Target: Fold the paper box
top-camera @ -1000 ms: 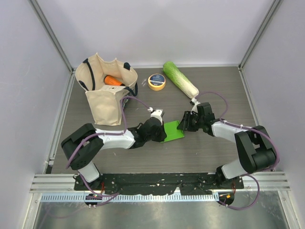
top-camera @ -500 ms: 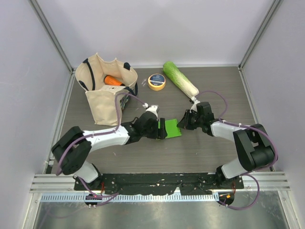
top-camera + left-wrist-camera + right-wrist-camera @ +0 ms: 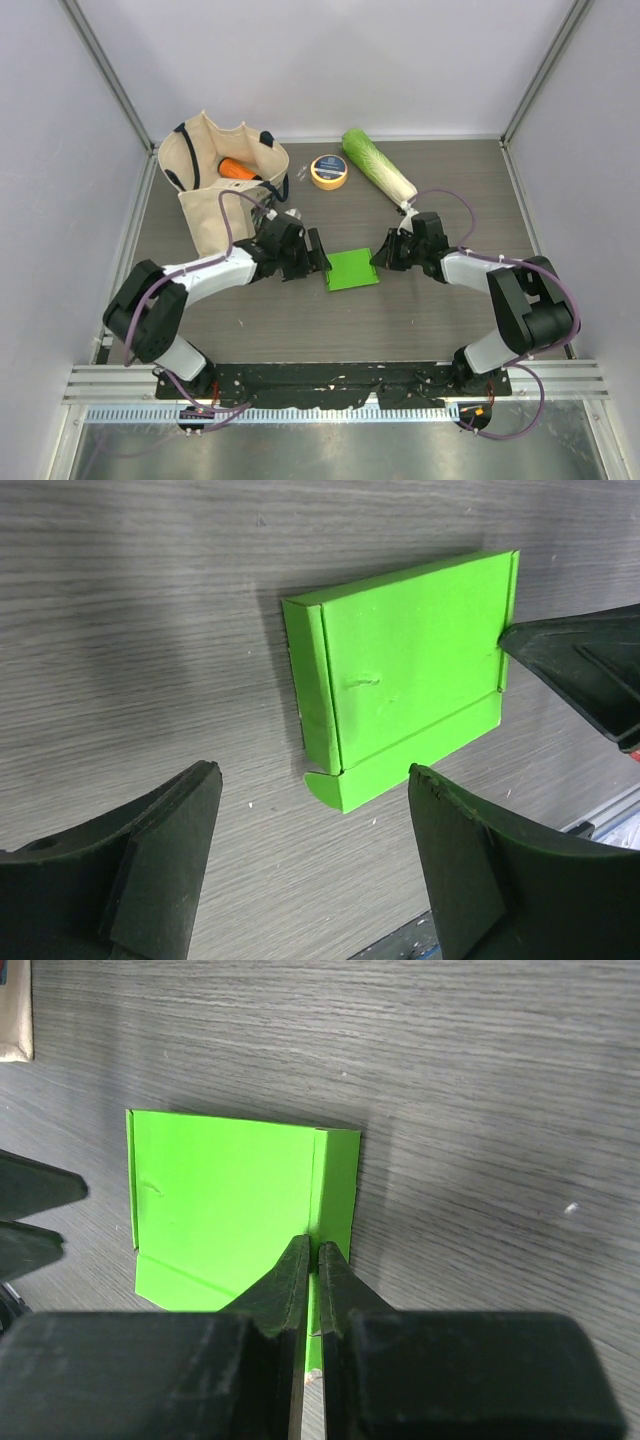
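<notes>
- Since the earlier frame the left gripper (image 3: 320,252) has drawn back to its own side, off the card, and its jaws have gone from closed to wide apart; they hold nothing
- The right gripper (image 3: 308,1247) has gone from part open to closed. Its tips are on the crease of the side flap, and whether any card is nipped between them cannot be told
- The paper box (image 3: 352,269) stands as a shallow box on the table (image 3: 430,320) between the two grippers, panel on top and side walls folded down, the flap along the near edge still sticking out
- It is thin bright green card, so probably very light, springy at the creases and easy to dent or tear. A shove would likely send it skating rather than bend it
- The best hold is likely a flap edge, pinched close to a crease while the other arm holds the box steady
- The surface is dark wood-grain, flat and fairly smooth, so it will give little grip under the card
- There is room around the box. A canvas bag (image 3: 215,200), a tape roll (image 3: 329,171) and a cabbage (image 3: 378,168) sit well apart at the far side, with pale walls beyond
</notes>
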`<move>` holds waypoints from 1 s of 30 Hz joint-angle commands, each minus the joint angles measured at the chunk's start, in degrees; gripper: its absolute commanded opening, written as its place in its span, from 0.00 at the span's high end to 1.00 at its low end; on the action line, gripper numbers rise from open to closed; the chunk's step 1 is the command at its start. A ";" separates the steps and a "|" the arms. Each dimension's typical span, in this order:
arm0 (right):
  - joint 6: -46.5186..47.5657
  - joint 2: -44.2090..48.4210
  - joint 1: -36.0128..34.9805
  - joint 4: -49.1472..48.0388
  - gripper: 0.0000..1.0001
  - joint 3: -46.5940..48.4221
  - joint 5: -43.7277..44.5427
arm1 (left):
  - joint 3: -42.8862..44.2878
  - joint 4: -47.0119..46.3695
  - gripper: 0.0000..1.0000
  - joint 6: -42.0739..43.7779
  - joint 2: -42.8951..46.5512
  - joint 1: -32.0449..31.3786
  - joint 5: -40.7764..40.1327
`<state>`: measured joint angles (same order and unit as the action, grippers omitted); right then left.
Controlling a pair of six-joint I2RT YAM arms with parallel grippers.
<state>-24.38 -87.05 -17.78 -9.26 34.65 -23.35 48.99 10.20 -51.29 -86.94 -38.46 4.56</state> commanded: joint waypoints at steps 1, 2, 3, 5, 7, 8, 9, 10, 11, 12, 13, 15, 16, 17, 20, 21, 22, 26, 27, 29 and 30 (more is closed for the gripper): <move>1.09 -2.78 0.55 3.54 0.99 0.33 2.96 | 2.16 -4.55 0.22 -4.87 -4.64 0.05 3.88; 1.00 -2.78 0.73 3.63 0.99 0.33 2.79 | 2.16 -5.44 0.22 -5.83 -5.43 0.05 4.05; 0.92 -2.78 0.90 3.54 0.99 0.24 2.53 | 2.16 -6.49 0.24 -6.28 -6.74 0.14 4.32; 0.65 -3.13 1.61 3.46 0.99 0.15 2.00 | 2.60 -6.85 0.26 -7.33 -8.16 0.05 4.41; 0.30 -3.92 2.66 3.46 0.99 0.33 1.21 | 2.25 -8.87 0.28 -8.47 -9.48 0.14 4.67; 0.21 -4.36 2.92 3.46 0.99 0.41 1.03 | 1.73 -9.75 0.30 -9.00 -9.65 0.14 4.85; 0.21 -4.53 3.19 3.46 0.99 0.41 0.51 | 1.63 -11.24 0.32 -10.14 -9.83 0.14 4.93; 0.30 -4.80 3.36 3.46 0.99 0.50 0.33 | 1.46 -11.77 0.33 -10.58 -10.01 0.05 4.59; 0.21 -5.06 3.54 3.54 0.99 0.50 0.33 | 1.20 -12.21 0.34 -10.94 -10.09 0.14 4.32; 0.21 -5.15 3.54 3.72 0.99 0.59 0.41 | 1.19 -12.91 0.35 -11.55 -10.10 0.14 4.06; 0.21 -5.33 3.54 3.81 0.99 0.68 0.33 | 1.19 -13.01 0.35 -11.82 -10.36 0.14 3.80; 0.30 -5.42 3.63 3.63 0.99 0.59 0.06 | 1.46 -13.09 0.36 -12.08 -10.62 0.14 3.70; 0.30 -5.33 3.72 3.54 0.99 0.59 -0.02 | 1.46 -13.36 0.36 -12.52 -10.88 0.05 3.79; 0.30 -5.41 3.72 3.46 0.99 0.50 0.06 | 1.63 -13.36 0.36 -12.70 -11.15 0.05 3.79; 0.12 -5.68 4.24 3.37 0.99 0.50 -0.11 | 1.81 -13.36 0.40 -13.57 -11.94 0.14 4.14; -0.14 -5.85 4.42 3.37 0.99 0.50 0.06 | 1.63 -13.62 0.40 -13.84 -12.03 0.14 4.32; -0.14 -5.94 4.51 3.37 0.99 0.50 0.06 | 1.20 -13.80 0.41 -14.54 -11.94 0.14 4.49; -0.32 -6.56 4.95 3.19 0.99 0.68 -0.46 | -0.12 -15.38 0.43 -16.29 -11.77 0.14 4.23; -0.40 -6.82 5.12 3.19 0.99 0.68 -0.64 | -0.39 -16.69 0.43 -16.65 -12.03 0.14 4.67; -0.58 -7.09 5.39 3.10 0.99 0.77 -0.81 | -1.18 -18.62 0.46 -18.40 -12.64 0.14 5.46; -0.49 -7.17 5.48 3.02 0.99 0.68 -1.08 | -1.61 -21.59 0.47 -18.93 -12.99 0.05 5.98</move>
<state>-26.68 -91.09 -13.26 -10.48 36.14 -30.37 49.01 -3.77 -66.24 -98.59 -38.61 9.02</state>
